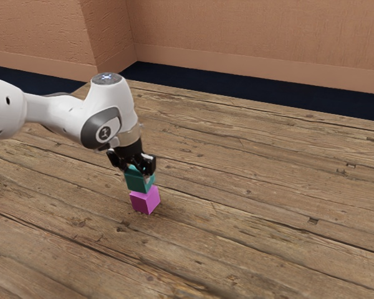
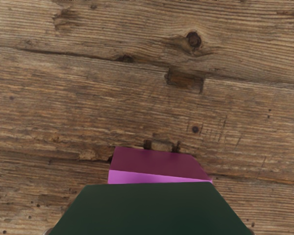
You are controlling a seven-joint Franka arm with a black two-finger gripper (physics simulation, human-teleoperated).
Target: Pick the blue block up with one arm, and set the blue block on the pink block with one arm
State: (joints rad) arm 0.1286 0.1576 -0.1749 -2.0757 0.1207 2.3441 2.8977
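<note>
Black gripper [image 1: 139, 167] clamping teal block [image 1: 139, 182] from two sides. Teal block held off-centre over magenta block [image 1: 144, 200], the latter standing on wooden table [image 1: 268, 187], toward exterior view's left. Wrist view showing teal block [image 2: 152, 210] just under hand, covering near part of magenta block [image 2: 157, 169].

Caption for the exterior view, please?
Franka gripper holds a teal block off-centre over a pink block on a wooden table.
</note>
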